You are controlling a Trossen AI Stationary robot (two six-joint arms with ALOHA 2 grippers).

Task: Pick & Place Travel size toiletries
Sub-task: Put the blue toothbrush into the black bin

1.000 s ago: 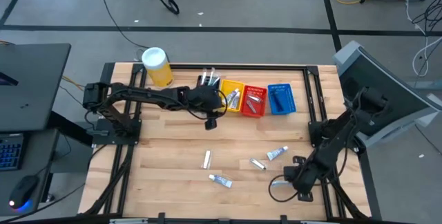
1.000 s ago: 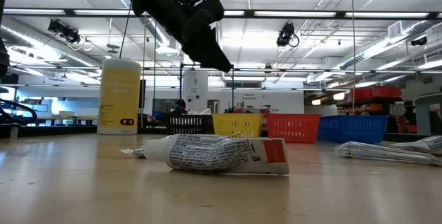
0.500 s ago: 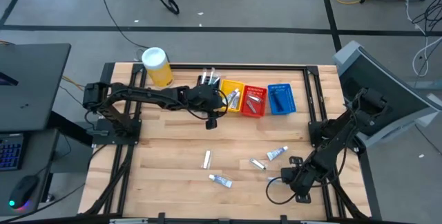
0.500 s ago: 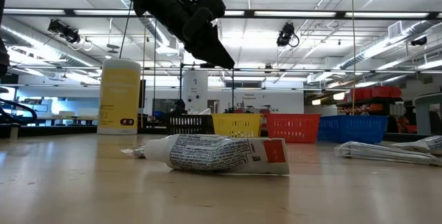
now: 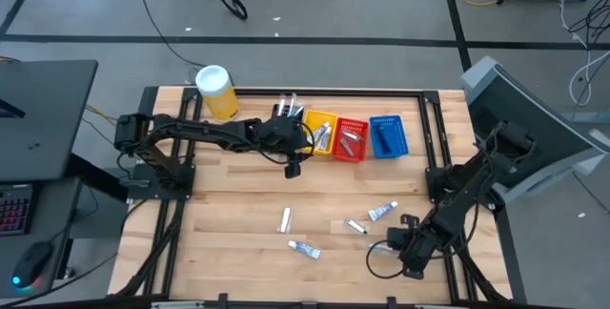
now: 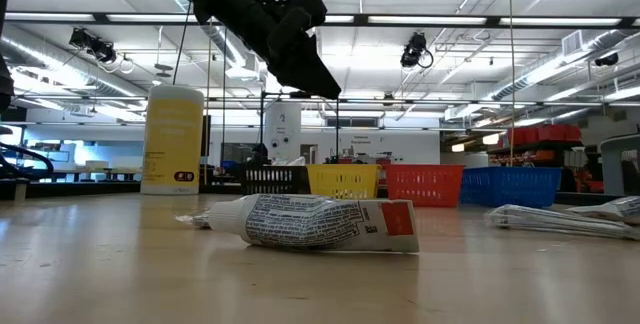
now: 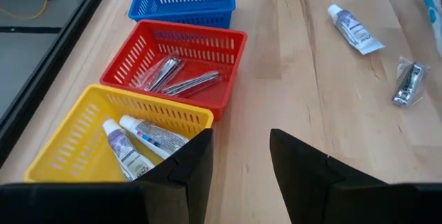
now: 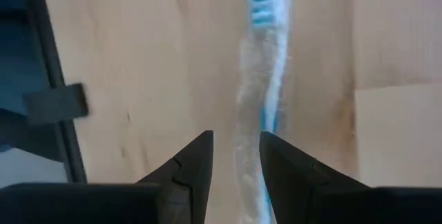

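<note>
Right gripper (image 8: 235,156) had its fingers parted, straddling a wrapped toothbrush (image 8: 262,106) lying flat on the table (image 5: 238,204) near its front right corner. Left gripper (image 7: 238,155) hung empty and spread beside the yellow basket (image 7: 76,148) holding two tubes (image 7: 148,137).

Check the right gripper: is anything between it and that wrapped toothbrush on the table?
Nothing visible is in the way. The right gripper is open above the toothbrush, which lies flat on the bare wood and runs straight into the gap between the fingers. In the high view the right gripper sits near the table's front right, apart from the loose tubes.
</note>
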